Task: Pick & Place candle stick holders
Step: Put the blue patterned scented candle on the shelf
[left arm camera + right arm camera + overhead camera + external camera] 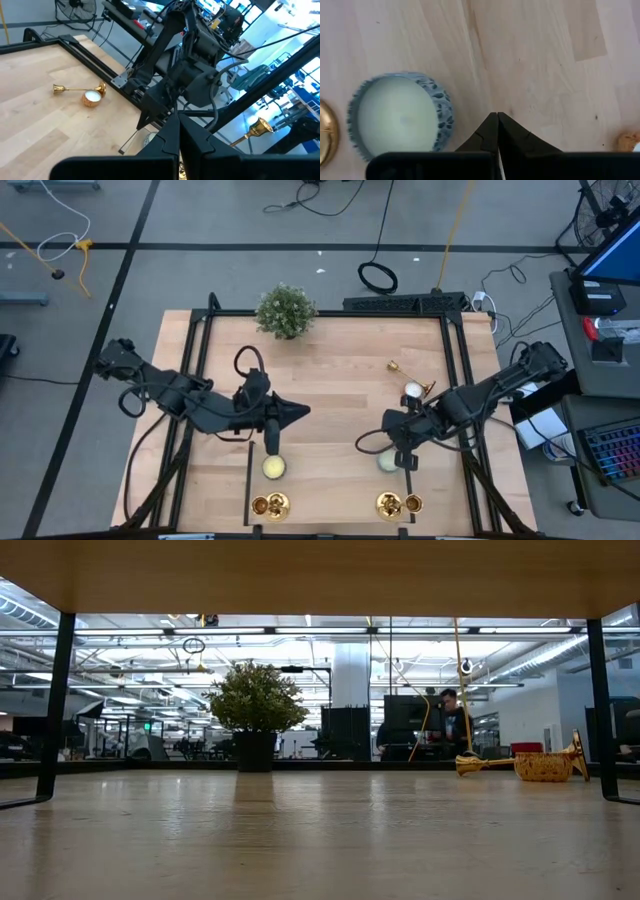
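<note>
your right claw (pixel 497 120) is clenched empty beside the blue-rimmed candle (pixel 400 117); left claw (pixel 300 412) clenched too. reach closed and you'll knock the toppled holder (pixel 408 378).

We see a grey tiled floor (pixel 200 220) strewn with cables (pixel 378 275) around the wooden counter (pixel 330 370). Beyond it lies an open hall with ceiling strip lights (pixel 130 635), a white column (pixel 352 675) and a person (pixel 452 720) at monitors.

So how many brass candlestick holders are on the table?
3 holders: one lying on its side far right, one at the near edge left, one near edge right; more may hide there.
</note>
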`<action>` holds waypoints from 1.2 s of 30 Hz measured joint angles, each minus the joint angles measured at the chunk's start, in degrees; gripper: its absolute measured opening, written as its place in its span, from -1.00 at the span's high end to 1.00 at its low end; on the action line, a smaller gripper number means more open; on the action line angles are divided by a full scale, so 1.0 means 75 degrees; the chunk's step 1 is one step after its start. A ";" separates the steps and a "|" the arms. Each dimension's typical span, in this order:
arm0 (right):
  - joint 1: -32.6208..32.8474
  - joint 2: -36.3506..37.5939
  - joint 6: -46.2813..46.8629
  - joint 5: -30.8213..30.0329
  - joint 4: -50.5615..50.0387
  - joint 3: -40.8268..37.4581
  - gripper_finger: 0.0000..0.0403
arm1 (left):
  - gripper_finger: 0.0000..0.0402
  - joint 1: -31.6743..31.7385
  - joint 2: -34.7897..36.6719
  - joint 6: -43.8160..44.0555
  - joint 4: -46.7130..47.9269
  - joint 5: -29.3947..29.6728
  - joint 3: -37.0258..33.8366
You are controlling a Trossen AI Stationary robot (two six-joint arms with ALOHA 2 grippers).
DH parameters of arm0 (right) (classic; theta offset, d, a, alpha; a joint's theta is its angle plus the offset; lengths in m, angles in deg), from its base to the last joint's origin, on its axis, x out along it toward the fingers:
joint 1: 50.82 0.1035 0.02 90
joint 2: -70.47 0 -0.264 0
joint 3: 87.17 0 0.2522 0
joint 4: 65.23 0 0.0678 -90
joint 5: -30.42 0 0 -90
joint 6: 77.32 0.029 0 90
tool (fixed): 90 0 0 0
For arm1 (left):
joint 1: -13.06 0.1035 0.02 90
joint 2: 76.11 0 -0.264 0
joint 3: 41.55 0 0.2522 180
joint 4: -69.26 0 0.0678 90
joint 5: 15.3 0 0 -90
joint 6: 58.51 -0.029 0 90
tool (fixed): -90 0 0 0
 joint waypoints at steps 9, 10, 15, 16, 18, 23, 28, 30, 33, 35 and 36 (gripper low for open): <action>0.0003 0.0052 0.0008 0.0201 0.0393 -0.0059 1.00 | 0.99 0.0000 0.0002 -0.0105 0.0047 0.0000 0.0000; 0.0003 0.0052 0.0008 0.0251 0.0475 -0.0059 1.00 | 0.99 0.0000 0.0003 -0.0105 0.0065 -0.0002 0.0000; 0.0003 0.0050 0.0008 0.0429 0.0558 -0.0059 1.00 | 0.99 0.0000 0.0003 -0.0201 0.0087 -0.0009 0.0000; 0.0003 0.0050 0.0007 0.0430 0.0553 -0.0059 1.00 | 0.99 0.0000 0.0003 -0.0223 0.0094 -0.0009 0.0000; 0.0003 0.0050 0.0008 0.0431 0.0551 -0.0059 1.00 | 0.99 0.0000 0.0003 -0.0221 0.0145 -0.0009 0.0000; 0.0003 0.0050 -0.0017 0.0653 0.0553 -0.0059 1.00 | 0.99 0.0000 0.0003 -0.0213 0.0272 -0.0012 -0.0003; 0.0006 0.0050 -0.0046 0.0826 0.0550 -0.0059 1.00 | 0.99 0.0000 0.0006 -0.0218 0.0318 -0.0017 -0.0003; 0.0006 0.0050 -0.0109 0.0827 0.0551 -0.0059 1.00 | 0.99 0.0000 0.0006 -0.0221 0.0328 -0.0020 -0.0003; 0.0006 0.0050 -0.0132 0.0827 0.0550 -0.0059 1.00 | 0.99 0.0000 0.0006 -0.0222 0.0403 -0.0022 -0.0003; 0.0006 0.0050 -0.0132 0.0829 0.0558 -0.0059 1.00 | 0.99 0.0000 0.0006 -0.0216 0.0469 -0.0029 -0.0006; 0.0006 0.0050 -0.0134 0.0828 0.0583 -0.0059 1.00 | 0.99 0.0000 0.0006 -0.0216 0.0485 -0.0029 -0.0006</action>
